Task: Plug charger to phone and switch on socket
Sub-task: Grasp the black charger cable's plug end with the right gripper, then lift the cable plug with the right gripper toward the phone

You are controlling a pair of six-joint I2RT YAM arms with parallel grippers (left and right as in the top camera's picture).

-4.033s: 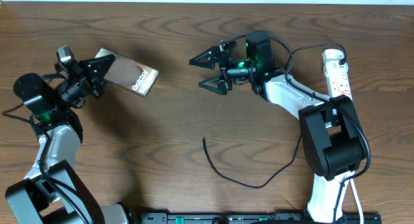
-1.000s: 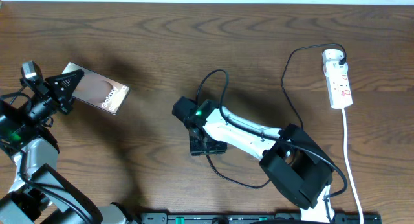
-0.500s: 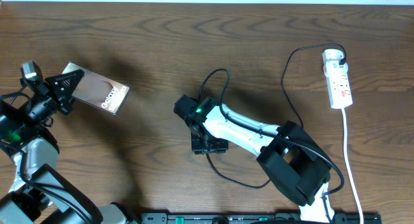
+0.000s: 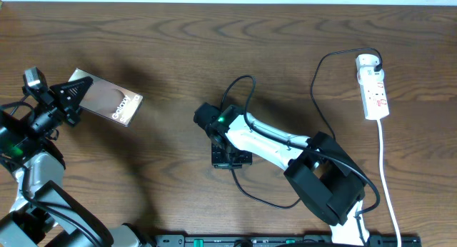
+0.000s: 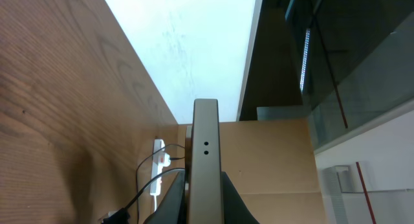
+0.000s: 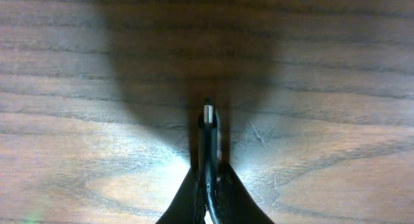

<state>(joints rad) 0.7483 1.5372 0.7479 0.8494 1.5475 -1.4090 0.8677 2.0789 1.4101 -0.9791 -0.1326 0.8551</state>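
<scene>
Quick status on the phone-charging run. The left gripper (image 4: 76, 97) is clamped on one short end of the phone (image 4: 108, 99) and holds it up off the table (image 4: 178, 40), far left, with the screen and its "Galaxy" lettering facing up at a tilt. On the left wrist cam we see the phone edge-on, standing straight between the two fingers (image 5: 169, 199), with two tiny holes showing on its thin side.

Over on the right, the right gripper (image 4: 230, 160) is down at the tabletop near the middle, well apart from the phone. Its jaws are pinched shut on the charger (image 6: 207, 115). On the right wrist cam, the small silver plug tip pokes out just past the fingertips and points forward over the wood. From there the black cable curves away under the arm, then runs up to the socket (image 4: 374, 86).

The socket lies flat at the far right edge, with the black cable plugged in at its top end and a white cord (image 4: 385, 172) trailing down from its bottom end. We can't make out the position of its switches from up here.
</scene>
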